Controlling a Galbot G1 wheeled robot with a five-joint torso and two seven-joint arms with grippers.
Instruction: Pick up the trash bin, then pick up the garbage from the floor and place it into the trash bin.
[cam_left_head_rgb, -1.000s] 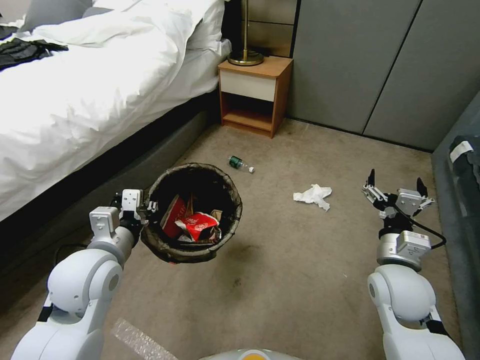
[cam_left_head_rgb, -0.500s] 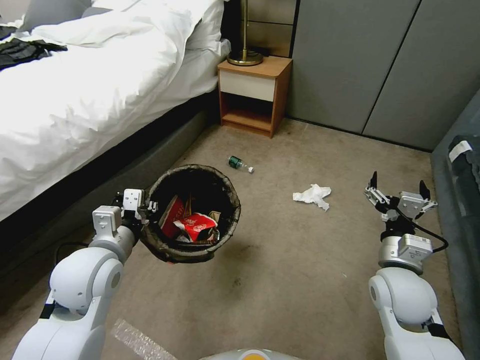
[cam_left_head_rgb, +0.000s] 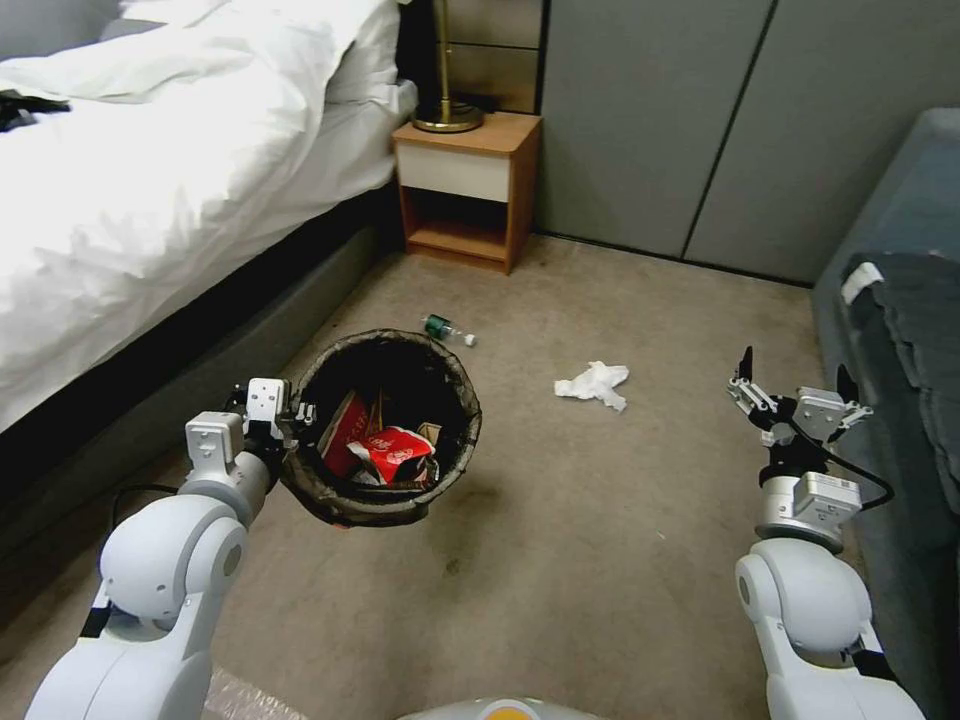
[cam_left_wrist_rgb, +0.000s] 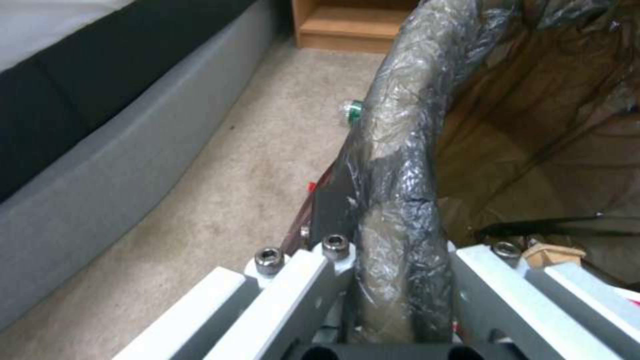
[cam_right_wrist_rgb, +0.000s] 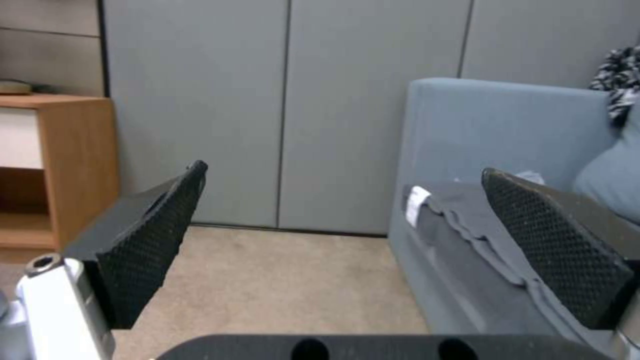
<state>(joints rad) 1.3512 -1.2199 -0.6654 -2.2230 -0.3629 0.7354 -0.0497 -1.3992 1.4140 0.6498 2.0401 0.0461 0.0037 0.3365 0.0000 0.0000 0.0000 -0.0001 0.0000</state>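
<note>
My left gripper (cam_left_head_rgb: 290, 412) is shut on the near-left rim of the trash bin (cam_left_head_rgb: 462, 392) and holds it tilted above the floor (cam_left_head_rgb: 600, 520). Red-and-white wrappers (cam_left_head_rgb: 395, 452) lie inside the bin. In the left wrist view the bag-covered rim (cam_left_wrist_rgb: 400, 165) runs between the fingers of my left gripper (cam_left_wrist_rgb: 393, 255). Garbage on the carpet: a small green bottle (cam_left_head_rgb: 447, 331) just beyond the bin, also seen as the bottle (cam_left_wrist_rgb: 351, 110), and a white tissue (cam_left_head_rgb: 593, 383) farther right. My right gripper (cam_left_head_rgb: 795, 385) hovers open and empty to the tissue's right, its pads (cam_right_wrist_rgb: 153, 240) wide apart.
The bed (cam_left_head_rgb: 150, 200) with its dark base runs along the left. A wooden nightstand (cam_left_head_rgb: 465, 190) with a lamp stands at the back, grey wall panels (cam_left_head_rgb: 720, 120) beside it. A blue-grey sofa (cam_left_head_rgb: 900, 330) with a dark cloth borders the right.
The whole picture has slid left, so the camera has turned right; more of the sofa shows. Both arms and the held bin keep nearly the same pose.
</note>
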